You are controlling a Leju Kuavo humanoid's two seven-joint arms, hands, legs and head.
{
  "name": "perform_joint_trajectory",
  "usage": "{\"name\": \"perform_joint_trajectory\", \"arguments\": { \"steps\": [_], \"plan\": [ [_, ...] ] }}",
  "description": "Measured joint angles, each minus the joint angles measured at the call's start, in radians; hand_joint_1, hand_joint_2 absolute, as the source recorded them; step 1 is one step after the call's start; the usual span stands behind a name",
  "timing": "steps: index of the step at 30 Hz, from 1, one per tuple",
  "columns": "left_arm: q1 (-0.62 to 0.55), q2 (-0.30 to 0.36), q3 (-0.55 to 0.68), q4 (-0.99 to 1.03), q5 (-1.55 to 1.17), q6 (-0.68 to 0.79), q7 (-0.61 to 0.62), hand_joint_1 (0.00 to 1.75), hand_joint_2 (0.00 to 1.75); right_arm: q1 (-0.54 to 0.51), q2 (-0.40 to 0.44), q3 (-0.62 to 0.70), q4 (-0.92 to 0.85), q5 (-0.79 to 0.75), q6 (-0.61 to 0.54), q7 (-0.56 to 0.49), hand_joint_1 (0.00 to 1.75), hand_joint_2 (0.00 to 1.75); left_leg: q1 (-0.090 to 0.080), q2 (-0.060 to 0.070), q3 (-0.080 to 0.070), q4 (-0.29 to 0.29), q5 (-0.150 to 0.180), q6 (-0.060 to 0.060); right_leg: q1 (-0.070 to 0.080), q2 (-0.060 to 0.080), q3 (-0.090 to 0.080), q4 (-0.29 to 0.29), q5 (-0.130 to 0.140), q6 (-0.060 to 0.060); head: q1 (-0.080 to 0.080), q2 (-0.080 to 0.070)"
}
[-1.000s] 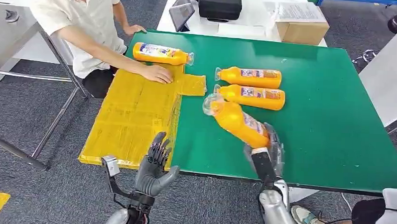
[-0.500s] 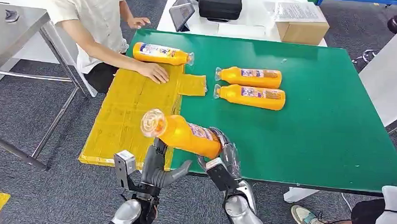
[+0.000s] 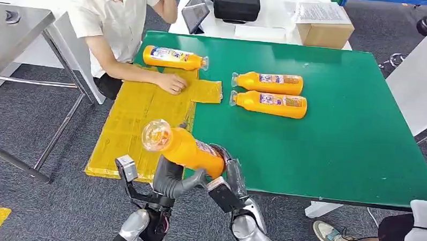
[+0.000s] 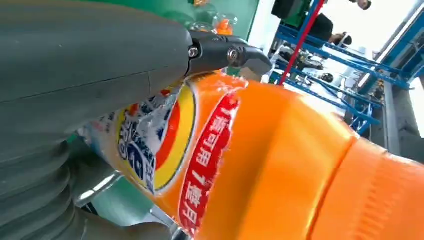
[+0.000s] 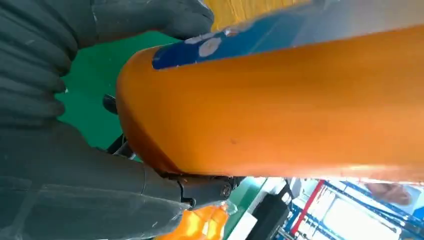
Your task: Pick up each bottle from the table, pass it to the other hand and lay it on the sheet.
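My right hand (image 3: 232,177) grips an orange bottle (image 3: 186,147) by its base and holds it in the air over the table's near edge, cap end pointing left. My left hand (image 3: 169,179) is under and behind the bottle's middle, palm against it, thumb stretched below and fingers straight behind. In the left wrist view the bottle's label (image 4: 200,150) lies right against the left hand's fingers. The right wrist view has the bottle's base (image 5: 280,100) held in the right hand (image 5: 60,165). The yellow sheet (image 3: 142,118) lies to the left, with one bottle (image 3: 173,57) at its far edge.
Two more orange bottles (image 3: 269,82) (image 3: 271,104) lie side by side on the green table (image 3: 334,130). A seated person rests a hand (image 3: 172,83) on the sheet's far part. A cardboard box (image 3: 324,33) and a black case (image 3: 237,6) stand on the table behind.
My right hand has carried the bottle left from over the table to my left hand, which rose beneath it. The person has moved their other arm up off the table.
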Motion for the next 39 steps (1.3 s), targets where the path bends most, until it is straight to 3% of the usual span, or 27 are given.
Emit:
{"name": "perform_joint_trajectory", "arguments": {
  "steps": [7,11,12,13,20,26,27,28,29,30,39],
  "plan": [
    [0.006,0.0,0.002,-0.01,0.015,-0.009,0.007,0.0,1.75,-0.004,0.001,0.008,0.015,-0.002,0.0,-0.003,1.71,1.75,0.0,0.0,0.0,0.0,0.0,0.0,0.0,0.0,0.0,0.0,0.0,0.0,0.0,0.0],
    [0.008,0.0,0.018,-0.011,0.138,-0.097,0.071,0.0,1.75,-0.004,0.001,0.011,0.025,-0.003,-0.001,-0.018,1.75,1.75,0.0,0.0,0.0,0.0,0.0,0.0,0.0,0.0,0.0,0.0,0.0,0.0,0.0,0.0],
    [0.008,0.0,0.021,-0.011,0.139,-0.095,0.071,1.15,1.75,-0.004,0.002,0.015,0.029,-0.003,-0.005,-0.019,1.75,1.75,0.0,0.0,0.0,0.0,0.0,0.0,0.0,0.0,0.0,0.0,0.0,0.0,0.0,0.0],
    [0.007,0.0,0.024,-0.011,0.14,-0.088,0.069,1.75,1.75,-0.004,0.003,0.019,0.033,-0.003,-0.009,-0.019,1.73,1.75,0.0,0.0,0.0,0.0,0.0,0.0,0.0,0.0,0.0,0.0,0.0,0.0,0.0,0.0],
    [0.003,-0.001,0.027,-0.009,0.05,0.045,-0.003,1.75,1.75,-0.007,0.019,0.061,0.068,0.013,-0.038,-0.013,1.75,1.75,0.0,0.0,0.0,0.0,0.0,0.0,0.0,0.0,0.0,0.0,0.0,0.0,0.0,0.0],
    [0.004,-0.001,0.04,-0.008,0.084,0.016,0.022,1.75,1.75,-0.016,0.021,0.089,0.088,0.058,-0.093,-0.003,1.73,1.75,0.0,0.0,0.0,0.0,0.0,0.0,0.0,0.0,0.0,0.0,0.0,0.0,0.0,0.0],
    [0.004,-0.001,0.041,-0.008,0.086,0.016,0.023,1.75,1.75,-0.017,0.021,0.092,0.09,0.062,-0.095,-0.002,1.62,1.75,0.0,0.0,0.0,0.0,0.0,0.0,0.0,0.0,0.0,0.0,0.0,0.0,0.0,0.0],
    [0.004,-0.001,0.043,-0.008,0.088,0.014,0.024,1.75,1.75,-0.017,0.021,0.096,0.093,0.067,-0.101,-0.001,1.15,1.75,0.0,0.0,0.0,0.0,0.0,0.0,0.0,0.0,0.0,0.0,0.0,0.0,0.0,0.0],
    [0.004,-0.001,0.043,-0.008,0.088,0.011,0.025,1.75,1.75,-0.017,0.022,0.1,0.096,0.076,-0.116,0.0,0.16,1.75,0.0,0.0,0.0,0.0,0.0,0.0,0.0,0.0,0.0,0.0,0.0,0.0,0.0,0.0],
    [0.004,-0.001,0.043,-0.008,0.088,0.01,0.025,1.75,1.75,-0.018,0.023,0.103,0.099,0.083,-0.127,0.002,0.0,1.75,0.0,0.0,0.0,0.0,0.0,0.0,0.0,0.0,0.0,0.0,0.0,0.0,0.0,0.0],
    [0.0,-0.001,0.05,-0.008,0.097,0.007,0.044,1.75,1.75,-0.016,0.024,0.136,0.134,0.082,-0.159,-0.014,0.0,1.75,0.0,0.0,0.0,0.0,0.0,0.0,0.0,0.0,0.0,0.0,0.0,0.0,0.0,0.0]
  ]
}}
